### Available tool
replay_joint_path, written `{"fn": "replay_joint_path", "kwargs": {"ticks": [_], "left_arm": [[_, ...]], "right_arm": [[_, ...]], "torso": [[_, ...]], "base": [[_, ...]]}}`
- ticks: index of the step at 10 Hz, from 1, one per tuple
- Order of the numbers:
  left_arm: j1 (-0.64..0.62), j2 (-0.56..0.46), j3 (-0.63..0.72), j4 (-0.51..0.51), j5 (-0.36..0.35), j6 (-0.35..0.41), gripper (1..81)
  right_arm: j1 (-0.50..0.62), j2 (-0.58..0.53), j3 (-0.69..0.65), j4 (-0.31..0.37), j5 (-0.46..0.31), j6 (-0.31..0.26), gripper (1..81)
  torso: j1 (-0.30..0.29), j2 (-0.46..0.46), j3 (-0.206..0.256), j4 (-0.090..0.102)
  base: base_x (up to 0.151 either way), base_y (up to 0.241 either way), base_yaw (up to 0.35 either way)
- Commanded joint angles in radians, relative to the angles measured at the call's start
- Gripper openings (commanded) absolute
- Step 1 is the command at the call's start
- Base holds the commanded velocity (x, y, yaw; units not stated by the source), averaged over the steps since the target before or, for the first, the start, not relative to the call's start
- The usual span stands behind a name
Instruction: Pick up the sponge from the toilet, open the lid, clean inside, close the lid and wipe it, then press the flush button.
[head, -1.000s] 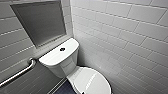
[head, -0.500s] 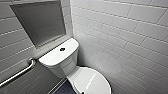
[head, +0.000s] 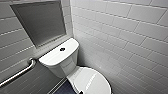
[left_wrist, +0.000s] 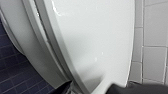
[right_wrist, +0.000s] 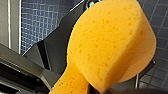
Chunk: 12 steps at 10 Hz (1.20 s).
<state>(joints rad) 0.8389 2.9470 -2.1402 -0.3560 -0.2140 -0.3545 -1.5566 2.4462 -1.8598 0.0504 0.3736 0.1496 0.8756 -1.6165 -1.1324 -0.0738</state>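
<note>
The white toilet (head: 62, 62) stands in a tiled corner, its lid (head: 92, 81) down over the bowl. In the middle of the tank top sits the small dark flush button (head: 62, 49). The left wrist view looks along the glossy lid (left_wrist: 95, 37) from close by; my left gripper (left_wrist: 97, 90) is open, its dark fingers (left_wrist: 62, 88) standing on either side of the lid's near rim. My right gripper (right_wrist: 96, 88) is shut on the orange-yellow sponge (right_wrist: 107, 50), which bulges and folds where it is pinched, above a dark blue tiled floor.
A metal grab bar (head: 18, 73) runs along the wall left of the tank. A grey recessed panel (head: 40, 22) sits above the tank. White tiled wall (head: 130, 37) stands close on the toilet's right. Dark blue floor tiles (head: 63, 88) lie left of the bowl.
</note>
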Motion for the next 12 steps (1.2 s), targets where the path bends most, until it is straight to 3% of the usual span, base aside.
{"fn": "replay_joint_path", "kwargs": {"ticks": [1,6,10,12], "left_arm": [[-0.099,0.047,-0.041,-0.003,0.041,-0.026,81.1],[-0.132,0.090,-0.106,-0.003,0.039,-0.046,81.1],[-0.163,0.094,-0.155,-0.003,0.013,-0.119,81.1],[-0.189,0.066,-0.115,0.002,0.001,-0.161,81.1]], "right_arm": [[-0.001,-0.034,0.016,0.002,-0.062,-0.001,1.0],[-0.003,-0.036,0.019,0.002,-0.061,0.001,1.0],[0.000,-0.037,0.016,0.002,-0.061,0.011,1.0],[-0.001,-0.037,0.016,0.000,-0.061,0.015,1.0]], "torso": [[0.000,0.000,0.000,0.000],[0.000,0.000,0.000,0.000],[0.000,0.000,0.000,0.000],[0.000,0.000,0.000,0.000]], "base": [[0.000,0.000,0.000],[0.000,0.000,0.000],[0.000,0.000,0.000],[0.000,0.000,0.000]]}}
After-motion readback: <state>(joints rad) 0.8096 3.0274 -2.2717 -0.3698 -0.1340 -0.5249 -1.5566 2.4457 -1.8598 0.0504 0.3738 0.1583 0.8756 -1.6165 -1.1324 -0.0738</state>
